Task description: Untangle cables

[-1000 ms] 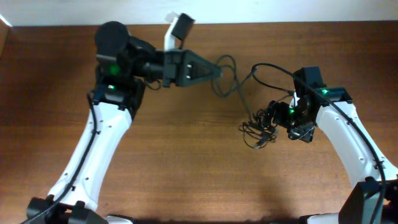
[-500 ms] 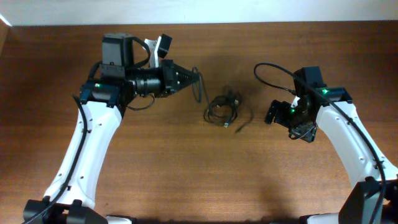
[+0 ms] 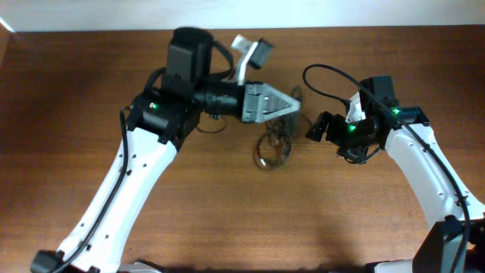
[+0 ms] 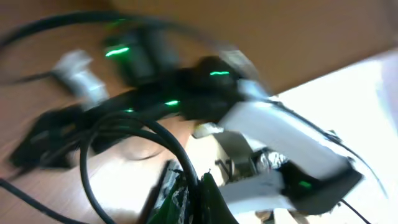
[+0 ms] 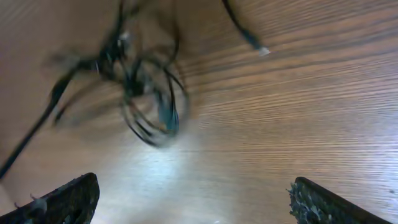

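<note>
Though the single cords cannot be counted, the thin black cables (image 3: 271, 145) show as one loose knot of wiry loops hanging over the brown wooden counter (image 3: 227, 220), near its middle and between the two arms. One strand rises from the knot toward the left gripper (image 3: 293, 101). One small plug end lies apart from the loops in the right wrist view.

Two white-and-black arms are at work. The left arm reaches far across from its own side, forearm level, its gripper pointing right and hanging high above the counter. The left gripper is pinched fully together, a black loop running into its tips in the blurred left wrist view.

The right arm bends inward, its right gripper (image 3: 317, 129) aimed left at the cables and near them. It is spread wide, apart from the cords and holding nothing.
</note>
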{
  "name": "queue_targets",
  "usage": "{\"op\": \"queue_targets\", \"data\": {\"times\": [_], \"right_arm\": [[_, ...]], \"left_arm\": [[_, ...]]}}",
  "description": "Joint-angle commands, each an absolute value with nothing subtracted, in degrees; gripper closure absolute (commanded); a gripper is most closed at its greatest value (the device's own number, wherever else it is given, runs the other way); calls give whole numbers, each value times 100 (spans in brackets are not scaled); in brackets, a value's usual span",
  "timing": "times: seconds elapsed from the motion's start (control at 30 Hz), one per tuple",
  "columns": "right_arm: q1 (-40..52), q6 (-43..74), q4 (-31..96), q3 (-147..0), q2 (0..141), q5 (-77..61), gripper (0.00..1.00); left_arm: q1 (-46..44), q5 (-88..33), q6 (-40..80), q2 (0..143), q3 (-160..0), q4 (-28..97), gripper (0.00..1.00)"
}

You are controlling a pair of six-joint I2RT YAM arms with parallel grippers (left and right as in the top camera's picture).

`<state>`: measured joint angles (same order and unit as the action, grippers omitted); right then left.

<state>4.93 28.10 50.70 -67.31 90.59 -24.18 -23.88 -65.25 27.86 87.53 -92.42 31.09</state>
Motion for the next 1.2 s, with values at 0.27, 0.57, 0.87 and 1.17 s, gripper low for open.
{"op": "queue_targets", "data": {"times": [0.27, 0.57, 0.87, 1.17], "right_arm": [[486, 2727, 5052, -6768, 8973, -2624, 2], [486, 2836, 5315, -6768, 8973, -2145, 2], [480, 1496, 5022, -6772, 8973, -5699, 2], [499, 1500, 5013, -6772, 8973, -6263, 2]], "left_arm": [[-2727, -6925, 2600, 8451, -11227, 3065, 100], [-2292, -6812, 2582, 8324, -11229, 3083, 100], [-2265, -4593, 1920, 8337, -11227, 4344, 100], [-2292, -4458, 1752, 8366, -11222, 4272, 100]]}}
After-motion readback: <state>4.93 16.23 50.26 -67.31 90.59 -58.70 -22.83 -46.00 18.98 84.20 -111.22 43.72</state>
